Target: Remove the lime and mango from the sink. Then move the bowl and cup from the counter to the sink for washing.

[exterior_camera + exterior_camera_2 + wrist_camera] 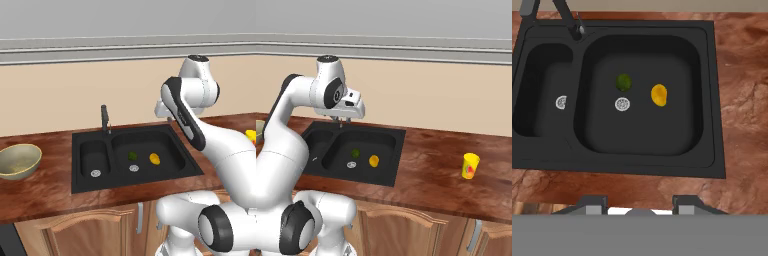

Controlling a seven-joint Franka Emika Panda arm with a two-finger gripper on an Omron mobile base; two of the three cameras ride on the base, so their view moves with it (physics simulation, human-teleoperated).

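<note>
A: Down in the large basin of the sink, the lime and the mango both lie on the black floor, close to the round drain, lime just above it, mango off to one side. Neither has been lifted out.

B: So nothing is finished. Where is the end effector?

A: High over the sink's front edge, away from the faucet, holding nothing. Its fingers stand apart with a clear gap between them.

B: And the washing-up?

A: The bowl sits on the worktop left of the sink; the cup stands upright on the worktop well to the right. All four moves remain, I'd judge, starting with a descent toward one fruit.
</note>
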